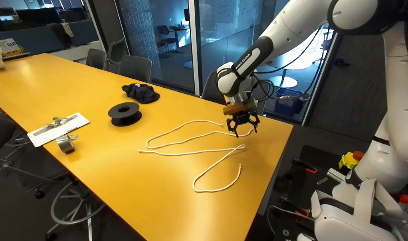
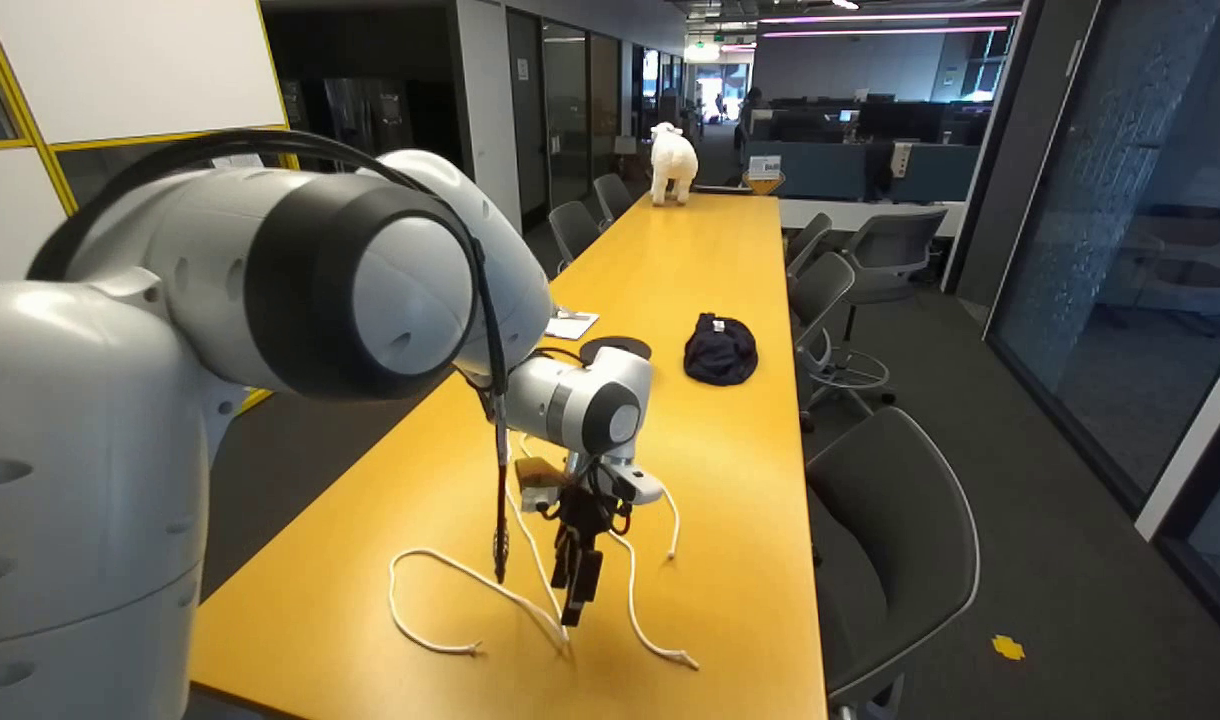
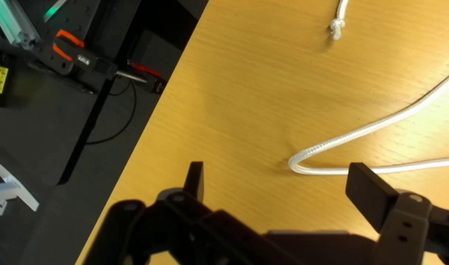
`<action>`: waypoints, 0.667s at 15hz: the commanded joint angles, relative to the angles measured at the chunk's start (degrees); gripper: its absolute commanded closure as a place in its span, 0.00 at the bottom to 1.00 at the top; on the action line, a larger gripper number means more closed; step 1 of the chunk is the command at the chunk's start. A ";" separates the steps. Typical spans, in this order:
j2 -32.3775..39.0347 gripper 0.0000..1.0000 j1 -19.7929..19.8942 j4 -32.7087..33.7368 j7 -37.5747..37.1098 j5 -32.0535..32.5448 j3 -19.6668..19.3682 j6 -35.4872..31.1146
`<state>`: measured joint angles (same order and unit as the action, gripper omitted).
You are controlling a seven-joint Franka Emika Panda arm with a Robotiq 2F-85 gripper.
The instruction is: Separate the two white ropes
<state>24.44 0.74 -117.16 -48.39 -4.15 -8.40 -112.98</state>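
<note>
Two white ropes lie on the yellow table, apart from each other in an exterior view: the far rope [image 1: 204, 121] makes a loose U, and the near rope [image 1: 209, 191] bends back sharply into an S-like shape. My gripper [image 1: 246, 133] hangs above the table close to one end of the far rope, pointing down. In the wrist view the gripper [image 3: 277, 165] is wide open, nothing held. A sharp bend of white rope [image 3: 357, 134] shows between and beyond its fingertips, with one strand passing behind the right finger [image 3: 371, 195]. A knotted rope end [image 3: 336, 25] lies farther up.
A black spool [image 1: 123, 117], a dark cloth cap [image 1: 142, 93], a tape roll [image 1: 65, 144] and a white clipboard [image 1: 58, 129] stand farther along the table. The table edge [image 3: 151, 117] runs close to the gripper, with tools on a dark surface beyond. Chairs line the table.
</note>
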 commanded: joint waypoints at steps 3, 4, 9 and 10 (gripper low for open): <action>-18.12 0.00 -0.40 -9.33 12.20 2.26 1.97 2.75; -21.11 0.00 -0.57 -10.81 14.15 2.61 2.52 3.97; -36.55 0.00 -1.93 -17.43 19.89 6.71 7.43 12.37; -39.67 0.00 -2.27 -18.68 20.34 7.66 8.84 13.78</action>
<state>-4.52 -0.39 -130.00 -30.10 0.22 -2.63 -102.13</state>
